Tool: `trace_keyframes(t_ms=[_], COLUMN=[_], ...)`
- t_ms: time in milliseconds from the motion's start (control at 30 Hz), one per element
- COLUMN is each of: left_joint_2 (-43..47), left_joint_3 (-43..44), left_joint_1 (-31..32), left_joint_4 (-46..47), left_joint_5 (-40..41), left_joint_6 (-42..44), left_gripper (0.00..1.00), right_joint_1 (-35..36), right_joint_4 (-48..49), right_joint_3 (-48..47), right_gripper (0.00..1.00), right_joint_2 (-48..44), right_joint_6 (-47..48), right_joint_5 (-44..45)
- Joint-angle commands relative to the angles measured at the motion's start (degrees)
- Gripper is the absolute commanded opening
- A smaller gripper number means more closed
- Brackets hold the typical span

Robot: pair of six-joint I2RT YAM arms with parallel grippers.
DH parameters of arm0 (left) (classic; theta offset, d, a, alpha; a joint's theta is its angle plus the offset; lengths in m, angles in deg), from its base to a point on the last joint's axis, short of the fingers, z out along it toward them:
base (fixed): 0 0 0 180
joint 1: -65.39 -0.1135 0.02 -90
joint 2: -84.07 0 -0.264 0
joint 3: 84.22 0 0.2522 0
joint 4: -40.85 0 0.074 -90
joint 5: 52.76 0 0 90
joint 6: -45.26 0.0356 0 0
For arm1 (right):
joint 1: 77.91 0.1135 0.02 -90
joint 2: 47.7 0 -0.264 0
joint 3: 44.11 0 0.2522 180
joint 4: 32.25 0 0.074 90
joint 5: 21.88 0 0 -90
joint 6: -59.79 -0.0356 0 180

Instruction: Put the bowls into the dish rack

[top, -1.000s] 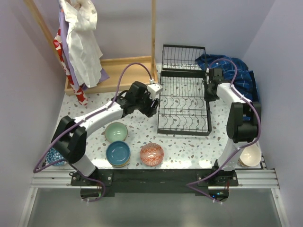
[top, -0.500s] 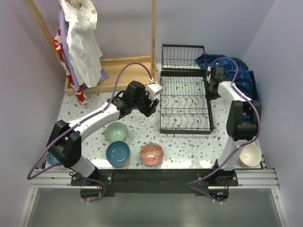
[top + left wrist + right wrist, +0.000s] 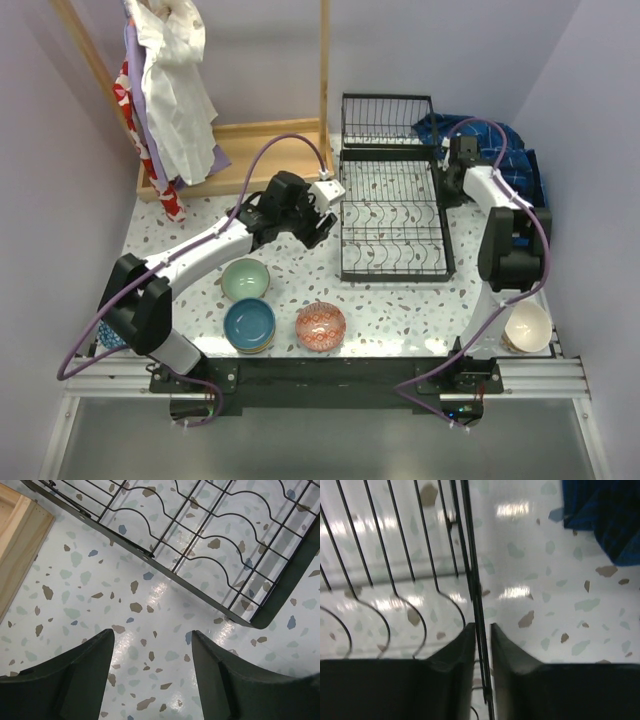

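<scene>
My left fingers (image 3: 65,675) spread wide over speckled tabletop (image 3: 150,610) beside the dish rack (image 3: 392,222) at frame centre, my right fingers (image 3: 445,665) slightly parted astride its right edge wire, bowls (image 3: 249,323) lower left, outside it

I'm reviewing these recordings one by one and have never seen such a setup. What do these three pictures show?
Two robot arms are bolted at the near edge of the table. The wide picture comes from a fixed camera above and behind them; the other two from a camera on each wrist. On the table: an empty black wire dish rack, a pale green bowl, teal bowl, red patterned bowl, beige bowl, a blue cloth and a wooden clothes stand. The left end effector is open over bare tabletop beside the rack, holding nothing. The right end effector straddles the rack's edge wire; whether it pinches it is unclear.
</scene>
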Motion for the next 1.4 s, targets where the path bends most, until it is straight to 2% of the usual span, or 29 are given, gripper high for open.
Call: trace_keyframes(t_ms=[0,100,300,400,467,667,733,833,1000,1100,1300,1367], left_joint_2=[3.1,5.5,10.4,12.3,12.5,13.9,16.3,18.4,20.6,20.3,16.4,14.0], left_joint_3=[1.2,2.0,0.3,-2.2,-2.6,-3.0,-4.5,-7.2,-10.9,-12.6,-12.5,-11.9], left_joint_1=[0.0,0.0,1.2,3.8,6.2,7.4,7.3,8.2,20.3,22.0,22.3,24.3], left_joint_4=[-2.7,-10.5,-19.8,-23.9,-25.2,-27.8,-26.8,-25.4,-22.0,-19.7,-18.0,-17.4], left_joint_5=[-3.1,-6.2,-8.1,-9.0,-6.2,1.9,1.0,-4.1,-5.5,-4.5,-5.6,-5.7], left_joint_6=[4.7,8.5,14.1,17.7,18.4,11.1,9.0,7.0,6.2,1.7,-14.1,-14.9], left_gripper=[0.7,0.71,0.7,0.69,0.69,0.65,0.62,0.58,0.6,0.62,0.6,0.6], right_joint_1=[-1.0,-1.0,-1.0,-1.0,-1.0,-0.9,-0.9,-0.9,-1.0,-0.9,-1.0,-1.0], right_joint_4=[13.5,12.9,7.5,3.7,1.3,-5.7,-6.7,-8.3,-13.2,-14.8,-16.6,-15.6], right_joint_3=[0.0,4.1,11.6,15.8,17.6,20.4,20.6,19.2,14.8,13.6,12.3,13.8], right_gripper=[0.48,0.57,0.71,0.73,0.74,0.74,0.74,0.8,0.82,0.82,0.82,0.83], right_joint_2=[-3.3,-12.6,-29.5,-34.0,-37.7,-44.4,-45.8,-47.5,-46.6,-46.2,-48.0,-50.4], right_joint_6=[-1.4,0.5,3.1,6.4,7.5,7.4,8.3,10.2,11.4,11.4,9.0,9.7], right_joint_5=[1.0,-0.2,-1.0,-4.0,-4.5,-1.6,-0.9,1.0,4.1,4.3,5.6,5.4])
